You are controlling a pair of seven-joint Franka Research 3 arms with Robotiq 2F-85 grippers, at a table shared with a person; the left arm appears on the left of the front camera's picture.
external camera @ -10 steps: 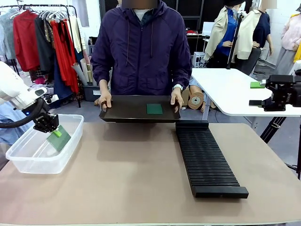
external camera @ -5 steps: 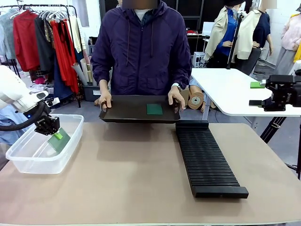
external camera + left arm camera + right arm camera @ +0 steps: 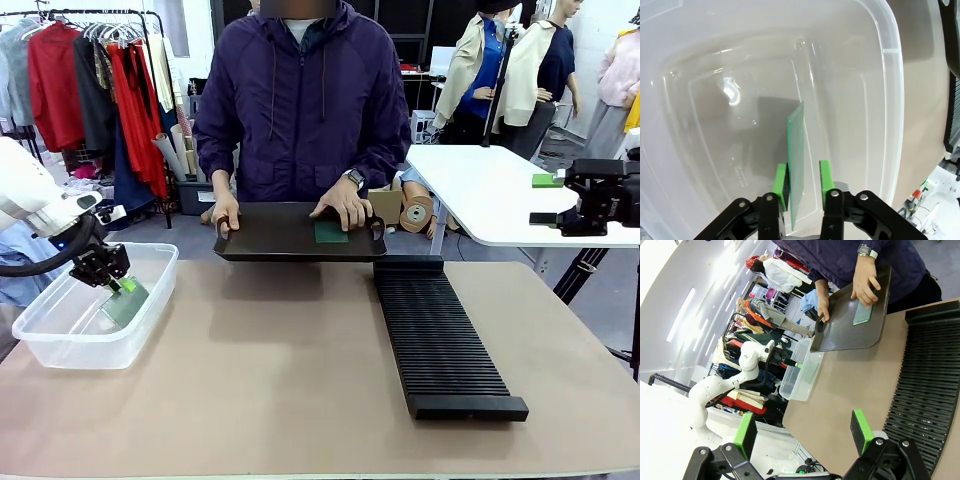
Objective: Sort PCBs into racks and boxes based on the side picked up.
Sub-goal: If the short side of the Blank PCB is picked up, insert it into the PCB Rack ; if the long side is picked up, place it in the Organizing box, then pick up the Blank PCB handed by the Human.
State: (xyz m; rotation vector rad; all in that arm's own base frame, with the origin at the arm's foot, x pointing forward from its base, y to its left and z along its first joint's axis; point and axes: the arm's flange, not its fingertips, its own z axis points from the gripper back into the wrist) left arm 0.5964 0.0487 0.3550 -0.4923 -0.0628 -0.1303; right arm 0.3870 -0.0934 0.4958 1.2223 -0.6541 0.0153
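My left gripper (image 3: 118,285) reaches down into the clear box (image 3: 60,345) at the table's left. In the left wrist view its green pads (image 3: 781,182) stand apart, open, with a green PCB (image 3: 796,150) edge-on between them, a gap showing on one side. That PCB (image 3: 127,305) leans inside the box (image 3: 892,100). Across the table a person holds a black tray (image 3: 270,235) with one hand flat on a second PCB (image 3: 330,236). The long black rack (image 3: 440,340) lies right of centre. My right gripper (image 3: 804,432) hangs open and empty, off to the table's right (image 3: 548,200).
A white side table (image 3: 490,200) stands behind the right corner. The brown tabletop (image 3: 260,380) between box and rack is bare. In the right wrist view the rack (image 3: 925,390) runs along the right edge, with the tray (image 3: 840,335) and box (image 3: 797,377) beyond.
My left gripper's jaws have parted from the PCB inside the box. The person's hand has left the tray's handle and now rests on the PCB on the tray.
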